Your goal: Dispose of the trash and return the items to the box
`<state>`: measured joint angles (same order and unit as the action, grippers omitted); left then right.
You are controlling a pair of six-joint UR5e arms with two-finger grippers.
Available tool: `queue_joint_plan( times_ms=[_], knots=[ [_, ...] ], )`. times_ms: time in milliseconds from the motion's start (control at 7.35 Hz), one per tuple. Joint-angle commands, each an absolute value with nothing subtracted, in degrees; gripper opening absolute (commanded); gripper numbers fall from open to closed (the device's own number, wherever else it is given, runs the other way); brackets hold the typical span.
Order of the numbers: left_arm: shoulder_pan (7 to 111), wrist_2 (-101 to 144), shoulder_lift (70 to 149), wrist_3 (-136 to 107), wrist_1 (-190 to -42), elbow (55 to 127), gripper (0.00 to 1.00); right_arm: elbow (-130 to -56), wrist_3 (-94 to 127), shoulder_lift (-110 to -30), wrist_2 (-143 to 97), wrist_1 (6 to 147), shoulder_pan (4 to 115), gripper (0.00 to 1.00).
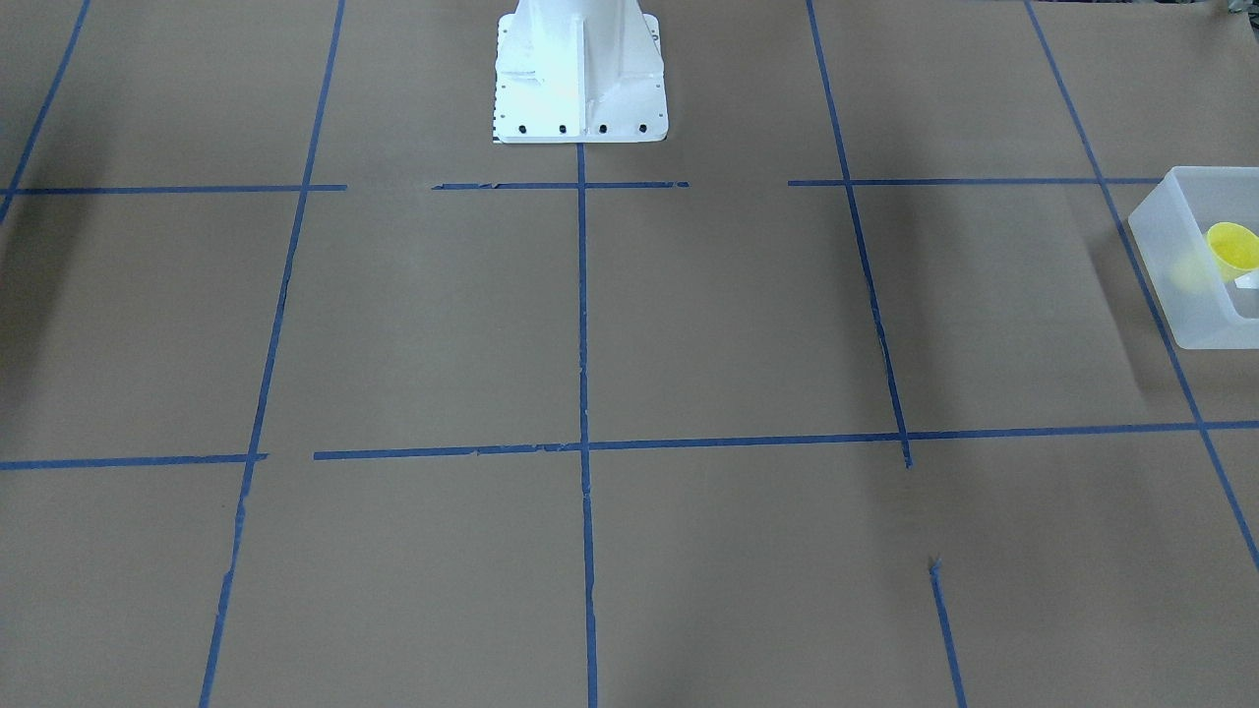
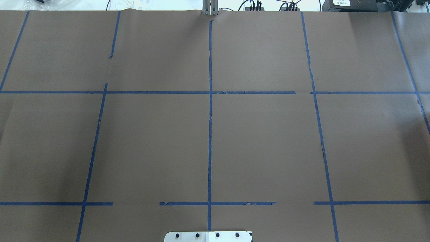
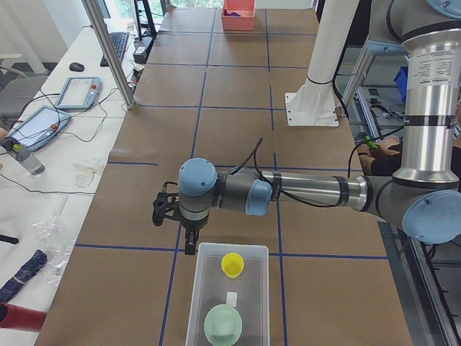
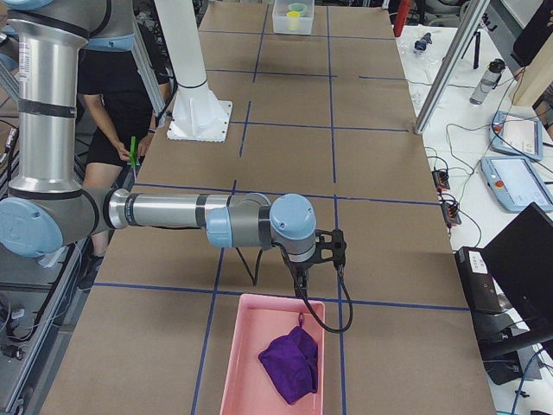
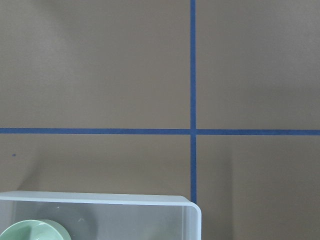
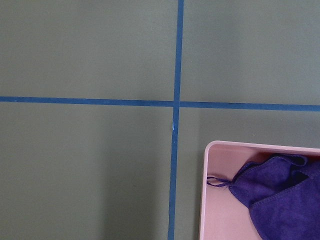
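The box point(image 3: 195, 288) is a frosted-white tub at the table's left end. Inside it are the yellow cup point(image 3: 232, 264), upright, and the mint-green bowl point(image 3: 223, 324). The front-facing view shows the box point(image 1: 1195, 315) with the cup point(image 1: 1232, 248) at its right edge. The left wrist view shows the box's rim point(image 5: 100, 199) and part of the bowl point(image 5: 32, 231). My left gripper point(image 3: 189, 247) points down just beyond the box's end wall. My right gripper point(image 4: 300, 287) hangs over the pink tray's rim. I cannot tell whether either is open or shut.
A pink tray point(image 4: 238, 363) at the table's right end holds a purple cloth point(image 4: 292, 361). Both also show in the right wrist view, tray point(image 6: 212, 200) and cloth point(image 6: 285, 200). The robot's white base point(image 1: 580, 79) stands mid-table. A person point(image 4: 121, 95) stands behind the robot.
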<state>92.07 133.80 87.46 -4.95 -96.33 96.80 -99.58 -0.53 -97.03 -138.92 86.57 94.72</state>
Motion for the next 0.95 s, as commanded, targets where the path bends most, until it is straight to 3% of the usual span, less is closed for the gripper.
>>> queue_joint_plan(
  times_ms=[0,817],
  knots=[
    [91.5,133.8,87.4,-4.9,-96.2,96.5,1.00,-99.5,-0.4,-97.1,-139.0,86.6,94.7,1.00],
    [91.5,133.7,87.4,-4.8,-96.2,96.3,1.00,-99.1,0.2,-97.0,-138.6,86.6,94.6,1.00]
  ],
)
